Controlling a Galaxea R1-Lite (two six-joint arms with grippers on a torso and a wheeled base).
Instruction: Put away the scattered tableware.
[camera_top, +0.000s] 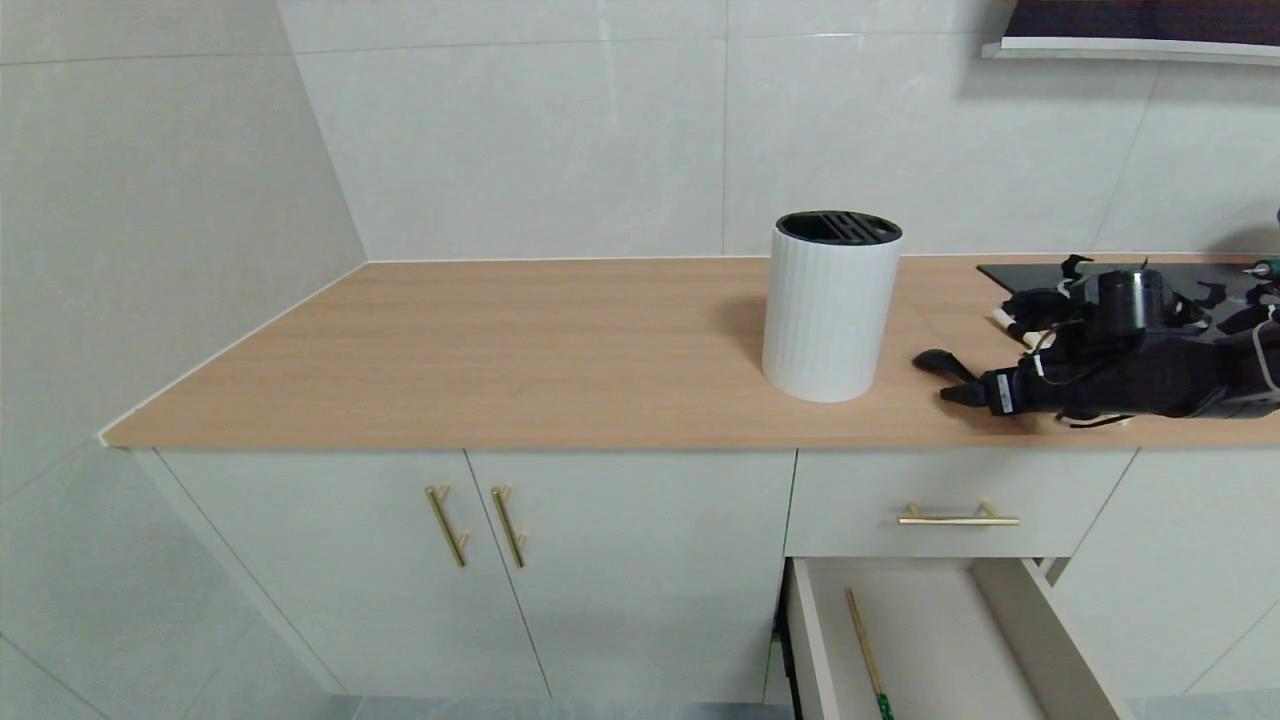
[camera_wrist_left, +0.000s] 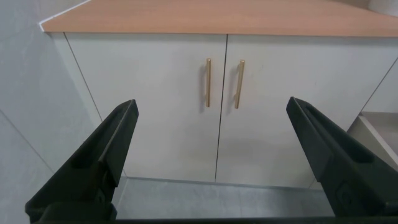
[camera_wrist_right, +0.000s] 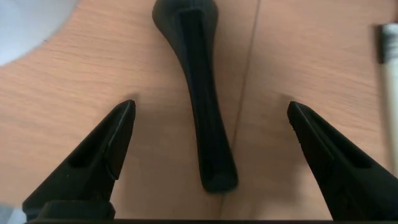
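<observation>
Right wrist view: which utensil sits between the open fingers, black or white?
The black utensil, lying flat on the counter midway between the fingers of the right gripper; the white one lies off to the side.

You have one white ribbed utensil holder (camera_top: 830, 310), one black utensil (camera_wrist_right: 199, 93) and one white stick-like piece (camera_wrist_right: 388, 68), too cropped to identify. Count one open drawer (camera_top: 1045, 640) with one wooden chopstick (camera_top: 866, 650) in it. There are also two cupboard doors (camera_top: 320, 570) and three gold bar handles (camera_top: 447, 525).
</observation>
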